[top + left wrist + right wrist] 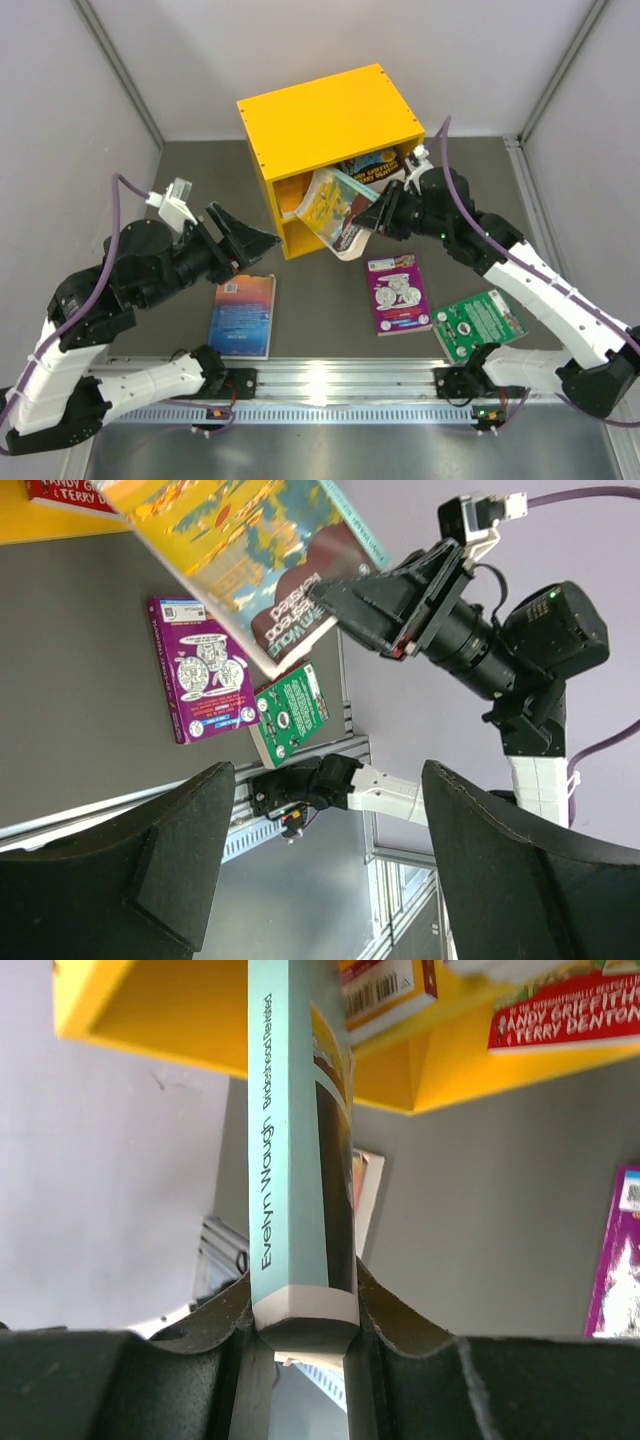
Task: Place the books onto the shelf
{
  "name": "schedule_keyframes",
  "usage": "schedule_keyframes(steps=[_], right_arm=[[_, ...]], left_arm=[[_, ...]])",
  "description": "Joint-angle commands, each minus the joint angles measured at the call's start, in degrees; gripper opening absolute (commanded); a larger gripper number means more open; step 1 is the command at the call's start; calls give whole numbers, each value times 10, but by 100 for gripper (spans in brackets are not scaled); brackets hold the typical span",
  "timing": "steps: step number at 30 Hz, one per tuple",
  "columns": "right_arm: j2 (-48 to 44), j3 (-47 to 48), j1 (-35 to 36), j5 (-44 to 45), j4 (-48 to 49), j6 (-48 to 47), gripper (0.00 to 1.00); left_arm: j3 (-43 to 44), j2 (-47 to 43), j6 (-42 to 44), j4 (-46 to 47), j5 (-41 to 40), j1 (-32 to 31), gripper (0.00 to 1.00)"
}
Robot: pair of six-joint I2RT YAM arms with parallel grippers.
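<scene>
The yellow shelf (330, 120) stands at the back centre with its open side facing the arms. Several books (375, 165) are inside it, one red-and-white (565, 1020). My right gripper (305, 1320) is shut on a teal-spined book (295, 1140) and holds it tilted at the shelf's opening (340, 212). My left gripper (255, 240) hovers open near the shelf's lower left corner with nothing between its fingers (190, 850). A blue book (243, 315), a purple book (398, 293) and a green book (480, 323) lie flat on the table.
The grey tabletop (200, 180) is bounded by white walls on both sides and at the back. A metal rail (330, 385) carrying the arm bases runs along the near edge. The blue book lies just below the left arm.
</scene>
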Motion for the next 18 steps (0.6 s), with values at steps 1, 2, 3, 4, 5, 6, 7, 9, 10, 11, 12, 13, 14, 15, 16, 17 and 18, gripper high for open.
schedule_keyframes(steps=[1, 2, 3, 4, 5, 6, 7, 9, 10, 11, 12, 13, 14, 15, 16, 17, 18], right_arm=[[1, 59, -28, -33, 125, 16, 0], [4, 59, -32, -38, 137, 20, 0], [10, 58, -35, -39, 142, 29, 0], [12, 56, -40, -38, 148, 34, 0], [16, 52, -41, -38, 167, 39, 0], [21, 44, -42, -38, 178, 54, 0], [24, 40, -44, -40, 192, 63, 0], [36, 35, -46, -39, 220, 84, 0], [39, 32, -45, -40, 230, 91, 0], [41, 31, -45, -35, 237, 96, 0], [47, 29, -46, -32, 253, 107, 0], [50, 27, -46, -32, 266, 113, 0], [53, 23, -45, -30, 278, 120, 0], [62, 24, -45, -28, 284, 129, 0], [66, 26, -45, -26, 293, 134, 0], [69, 25, -44, -21, 298, 137, 0], [77, 20, -44, -17, 300, 147, 0]], left_arm=[[-3, 2, 2, -7, 5, 1, 80], [-2, 2, 3, -8, 5, 1, 80], [-3, 4, 3, -8, 7, 1, 80], [-3, 3, 3, -9, 7, 1, 80], [-3, 3, 2, -10, 7, 1, 80], [-4, 2, 1, -10, 9, 1, 80], [-4, 3, 0, -11, 9, 1, 80], [-2, 0, -2, -16, 9, 1, 79], [-3, -1, -2, -16, 9, 0, 79], [-3, -3, -3, -18, 9, 1, 79], [-3, -4, -6, -20, 8, 1, 79], [-3, -6, -6, -22, 6, 1, 79], [-3, -8, -8, -23, 5, 0, 79], [-3, -10, -9, -29, 3, 1, 79], [-3, -11, -10, -30, 2, 1, 79], [-2, -13, -11, -30, 1, 1, 79], [-4, -15, -11, -34, 0, 1, 79]])
